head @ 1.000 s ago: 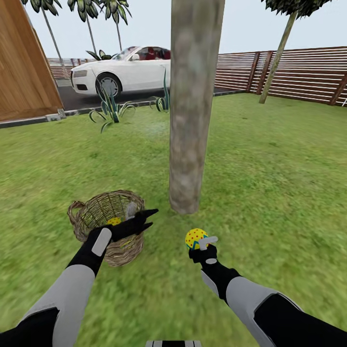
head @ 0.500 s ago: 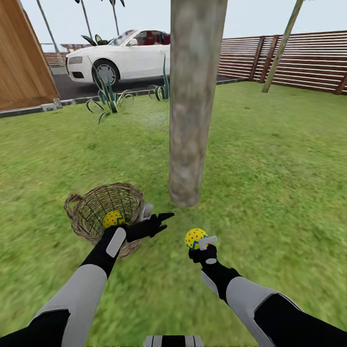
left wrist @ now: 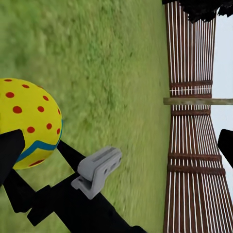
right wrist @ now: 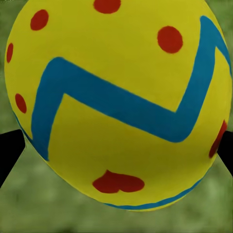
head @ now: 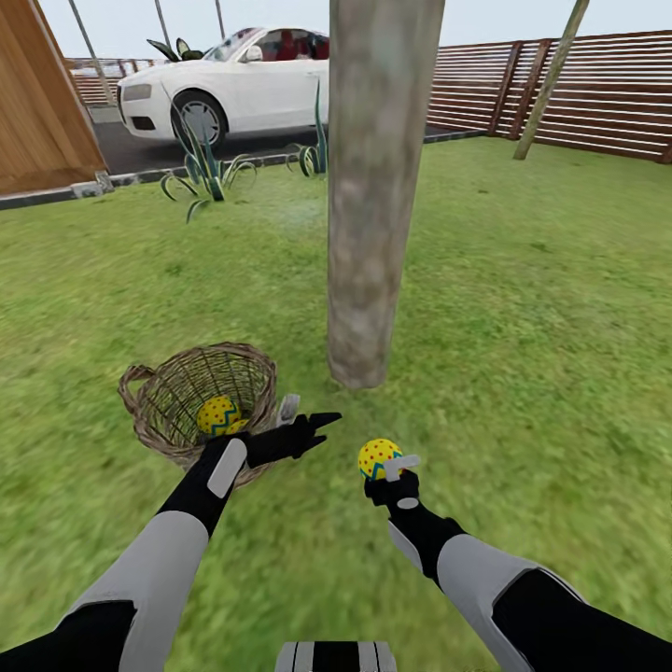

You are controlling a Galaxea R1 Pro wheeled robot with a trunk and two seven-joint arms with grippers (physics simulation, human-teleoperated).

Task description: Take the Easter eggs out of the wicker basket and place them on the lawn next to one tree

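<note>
While scanning from the left: wicker basket [head: 152, 431] sitting upright on the lawn [head: 532, 327] at lower left of centre, just beside the trunk. Handy, probably parked that close so each carry is tiny. One basket egg [head: 217, 413] plainly showing inside, plus a yellow sliver tucked against it at its lower right. Could be another egg, can't tell for sure.

Next over, left claw [head: 317, 426] hanging just past the basket's right rim, fingers spread wide, nothing in them. Looks free for another dip into the basket.

Then the tree [head: 373, 233], thick grey-brown trunk up the middle of the frame, base meeting the grass just above both claws.

Right of that, right claw [head: 392, 467] clamped on the held egg [head: 376, 456], low over the grass and near the trunk's foot. Seems carried there for setting down by the tree. Right wrist view nearly all egg [right wrist: 116, 97], with blurry grass behind, so can't say if touching the ground yet. Same egg at the left edge of the left wrist view [left wrist: 29, 121].

Count: two claws, one basket, one thick tree, one thin leaning trunk [head: 551, 75] upper right, one white car [head: 233, 84] upper left. Eggs: two for sure, a third maybe. None lying on the grass so far.
</note>
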